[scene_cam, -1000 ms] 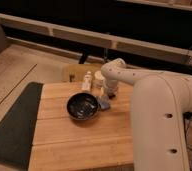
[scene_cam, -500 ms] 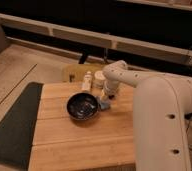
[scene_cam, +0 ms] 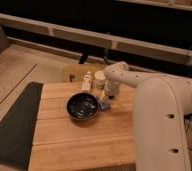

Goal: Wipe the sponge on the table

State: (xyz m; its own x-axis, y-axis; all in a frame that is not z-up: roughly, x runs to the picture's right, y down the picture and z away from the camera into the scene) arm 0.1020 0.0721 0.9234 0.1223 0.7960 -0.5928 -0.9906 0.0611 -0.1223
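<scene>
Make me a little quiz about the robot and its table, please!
1. True or false: the robot's hand is down at the sponge.
2. What stands at the far edge of the table? A) small pale bottles B) a teddy bear C) a banana
3. Fill in: the round dark thing right beside the sponge is a ____.

Key: 1 true. 2 A. 3 bowl.
</scene>
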